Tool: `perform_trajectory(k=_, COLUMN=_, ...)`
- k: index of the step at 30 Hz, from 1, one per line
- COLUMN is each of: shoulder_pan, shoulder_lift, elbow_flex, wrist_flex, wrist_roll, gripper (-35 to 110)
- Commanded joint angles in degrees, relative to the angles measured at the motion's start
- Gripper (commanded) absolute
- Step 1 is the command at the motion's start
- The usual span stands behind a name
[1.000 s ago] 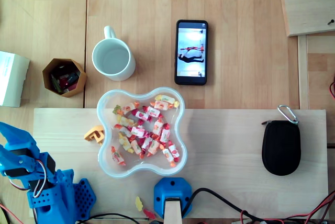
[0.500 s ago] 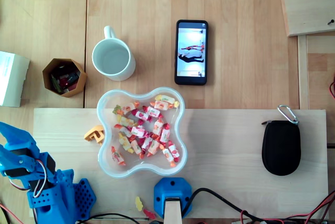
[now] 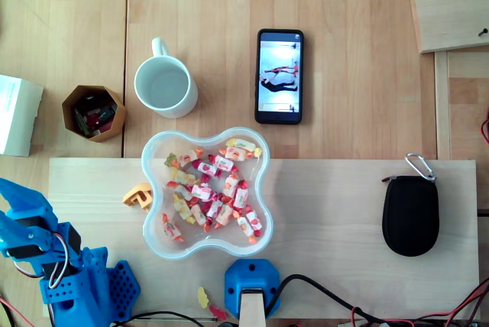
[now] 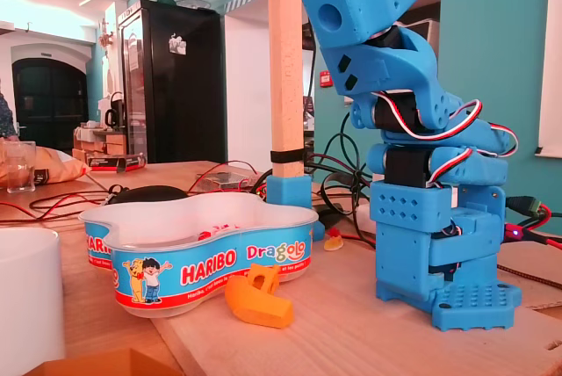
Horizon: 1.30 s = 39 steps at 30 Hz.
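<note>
Not much to report from us: compared with a second ago, only the clip playing on the phone [image 3: 279, 76] has changed. The arm [image 4: 430, 218] sits folded up and nothing on the table has shifted, so nothing's been picked up or nudged.

The claw [image 3: 18, 205] is tucked in at the bottom left of the overhead view. We honestly can't tell how far open it is from either angle, but there's nothing visibly in it.

The closest thing is the orange piece [image 3: 137, 195], lying on the board just off to the claw's right and touching the tub [image 3: 145, 163].

Containers:
- The tub, past the orange piece, is about half full of wrapped sweets [image 3: 210, 189].
- The mug [image 3: 164, 86], further up and right of the claw, looks empty.
- The brown cup [image 3: 94, 111], straight up from the claw, has a few dark and red wrappers inside.
- The black case [image 3: 410, 215], well apart on the far right, is zipped shut.
</note>
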Motion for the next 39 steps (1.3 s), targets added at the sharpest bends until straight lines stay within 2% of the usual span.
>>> perform_trajectory(k=1, shoulder_pan=0.0, shoulder_lift=2.81, elbow_flex=0.18, wrist_flex=-2.02, wrist_roll=-0.35, gripper=19)
perform_trajectory(k=4, shoulder_pan=0.0, shoulder_lift=1.85, elbow_flex=-5.1, wrist_flex=0.97, wrist_roll=-0.35, gripper=19)
perform_trajectory(k=7, shoulder_pan=-0.09, shoulder_lift=-1.76, elbow_flex=-14.33, wrist_flex=10.28, wrist_roll=-0.26, gripper=19)
perform_trajectory(k=16, shoulder_pan=-0.35, shoulder_lift=-19.42, elbow_flex=-57.22, wrist_flex=48.78, wrist_roll=-0.26, gripper=19)
perform_trajectory(k=20, shoulder_pan=0.0, shoulder_lift=-25.66, elbow_flex=-70.93, wrist_flex=66.88, wrist_roll=-0.26, gripper=19)
perform_trajectory(k=24, shoulder_pan=1.41, shoulder_lift=-29.27, elbow_flex=-76.73, wrist_flex=85.61, wrist_roll=-0.35, gripper=19)
perform_trajectory(k=30, shoulder_pan=11.25, shoulder_lift=-30.15, elbow_flex=-73.3, wrist_flex=108.54, wrist_roll=0.26, gripper=19)
perform_trajectory(k=34, shoulder_pan=17.84, shoulder_lift=-29.79, elbow_flex=-73.56, wrist_flex=115.49, wrist_roll=10.72, gripper=19)
perform_trajectory(k=39, shoulder_pan=25.31, shoulder_lift=-29.79, elbow_flex=-71.63, wrist_flex=119.0, wrist_roll=37.44, gripper=19)
